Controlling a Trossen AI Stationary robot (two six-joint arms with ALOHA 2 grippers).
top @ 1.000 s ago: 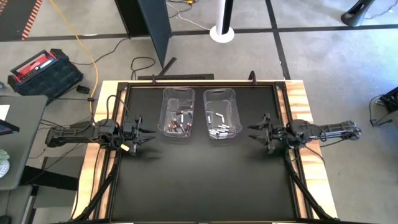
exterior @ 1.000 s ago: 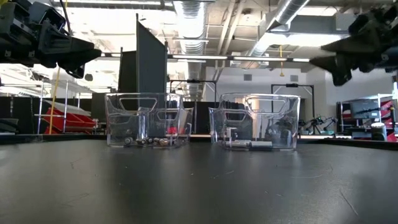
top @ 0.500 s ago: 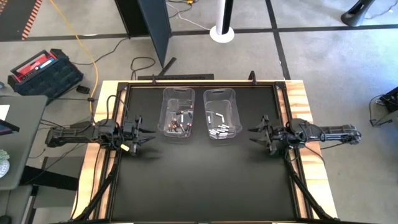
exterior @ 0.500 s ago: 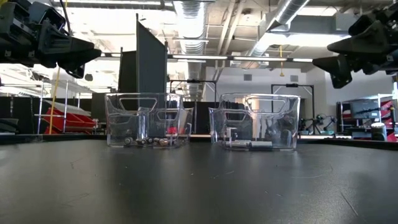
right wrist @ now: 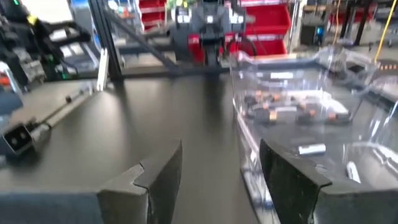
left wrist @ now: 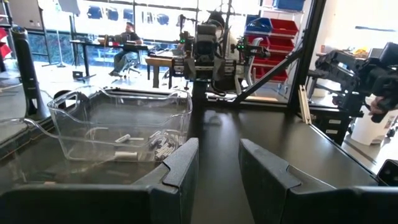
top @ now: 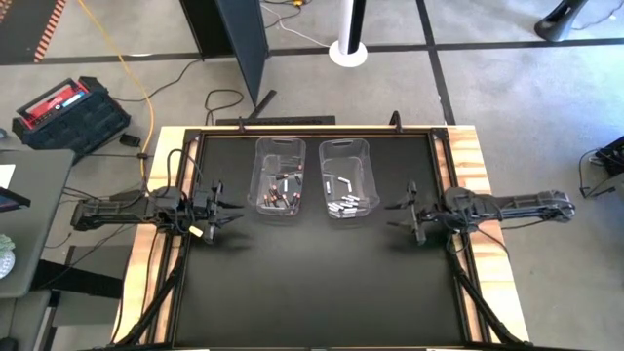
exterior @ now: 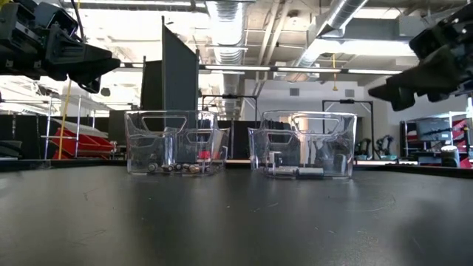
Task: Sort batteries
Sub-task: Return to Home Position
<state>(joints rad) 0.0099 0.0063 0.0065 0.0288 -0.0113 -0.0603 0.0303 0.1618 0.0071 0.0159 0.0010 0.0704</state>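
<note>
The black table fills the middle of the high view, with wooden strips down its left and right edges. The left arm reaches in from the frame's left edge and the right arm from its right edge, both lying level at about mid-height.

The left gripper hangs above the table, just left of the bins and apart from them. Its fingers stand a little apart with nothing between them. The right gripper hangs to the right of the bins, also clear of them. Its fingers are spread wider and are likewise empty. From the low view both grippers sit high in the upper corners, well above the tabletop.

Two clear bins stand side by side, close together, in the upper middle of the table. The left bin holds the dark batteries, some with red or copper marks, heaped toward its lower end. The right bin holds the white batteries, most lying along its lower end.
</note>
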